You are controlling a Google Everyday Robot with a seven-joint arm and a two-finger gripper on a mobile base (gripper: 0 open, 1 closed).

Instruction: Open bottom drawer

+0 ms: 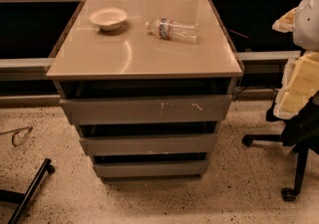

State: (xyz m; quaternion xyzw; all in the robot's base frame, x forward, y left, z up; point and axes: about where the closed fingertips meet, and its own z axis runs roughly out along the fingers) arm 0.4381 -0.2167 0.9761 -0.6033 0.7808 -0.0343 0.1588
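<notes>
The bottom drawer [149, 168], a plain flat grey front, sits lowest beneath the glossy tan counter [144, 54], with a dark gap above it. A round pale bowl [108, 18] and a clear plastic bottle [173, 29], lying sideways, rest on top. The end effector is partly in view at the right edge; it is fully open.

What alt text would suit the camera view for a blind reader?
A tan-topped cabinet with three grey drawers; the bottom drawer looks shut. A white bowl and a plastic water bottle lying on its side sit on top. The robot's gripper is partly in view at the right edge.
</notes>
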